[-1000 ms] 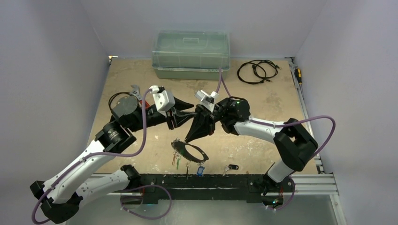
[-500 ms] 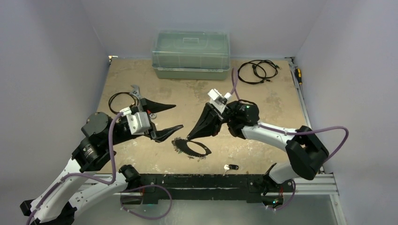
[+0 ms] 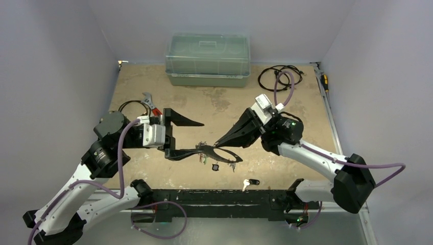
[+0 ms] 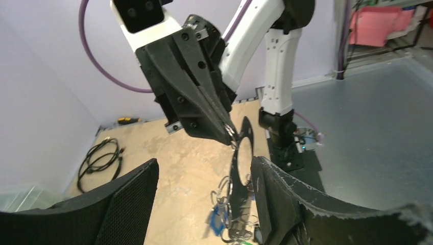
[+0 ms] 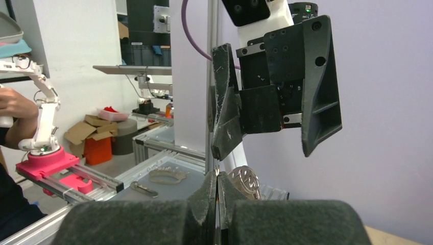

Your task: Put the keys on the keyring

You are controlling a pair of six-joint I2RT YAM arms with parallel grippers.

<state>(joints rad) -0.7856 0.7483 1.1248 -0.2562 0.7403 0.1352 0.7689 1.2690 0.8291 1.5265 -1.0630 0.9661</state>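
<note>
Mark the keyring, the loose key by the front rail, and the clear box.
keyring [image 4: 247, 130], left wrist view, on its flat upper band.
loose key [image 3: 253, 181], top external view, on its black tag.
clear box [image 3: 208, 51], top external view, on its lid.

A clear green lidded box sits at the far edge of the tan table. To its right lies a coil of black cable, with a yellow-handled screwdriver at the far right edge. On the left lie a smaller black cable loop and a wrench.
</note>
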